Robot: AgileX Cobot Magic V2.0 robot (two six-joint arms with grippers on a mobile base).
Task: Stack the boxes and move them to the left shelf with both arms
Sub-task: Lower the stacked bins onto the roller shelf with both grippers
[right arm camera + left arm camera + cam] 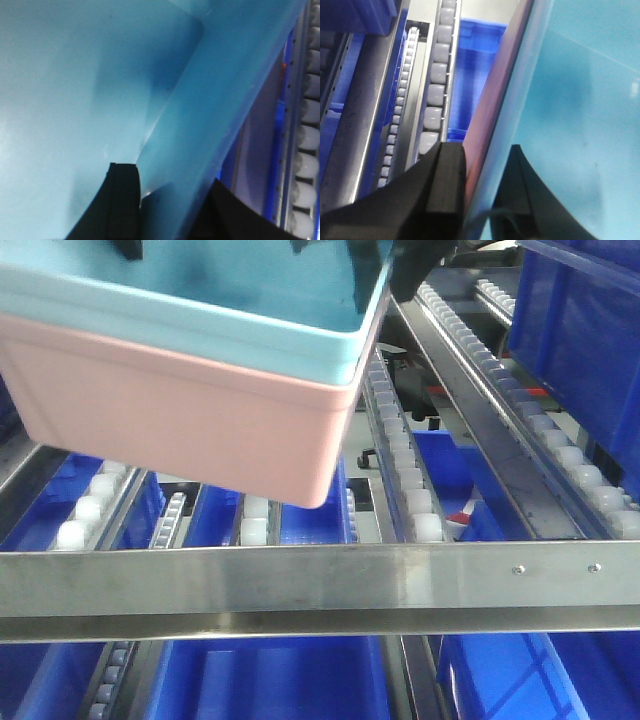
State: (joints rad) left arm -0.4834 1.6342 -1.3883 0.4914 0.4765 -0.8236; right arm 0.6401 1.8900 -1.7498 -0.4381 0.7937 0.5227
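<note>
1. Up front, the light blue box [200, 300] is sitting nested inside the salmon pink box [190, 410], its smooth glossy rim lying over the pink one's rounded edge; both are plain moulded plastic with softly rounded corners.
2. The stacked pair is hanging tilted in the air above the left shelf [320, 585], not touching it, with the pink tub's lower corner dipping toward the front bar.
3. That shelf is showing a flat bar of brushed steel across the front, fixed with two small screws, and behind it steel rails are carrying lanes of small white rollers [415, 495], rounded and slightly translucent.
4. Dark blue ribbed bins [270, 675] are sitting below the rack and are showing through the gaps between the lanes.
5. In the left wrist view, the left gripper [480, 190] is pinching the stacked wall: one matte black finger is lying against the pink outer face and the other is pressing the blue inner face, so its fingers are clamped narrowly on both tubs at once.
6. In the right wrist view, the right gripper [170, 200] is gripping the opposite wall the same way, one dark finger inside on the glossy blue surface and one outside, closed tight on the wall.
7. Beside that wall, a roller lane is running along the frame's right edge.
</note>
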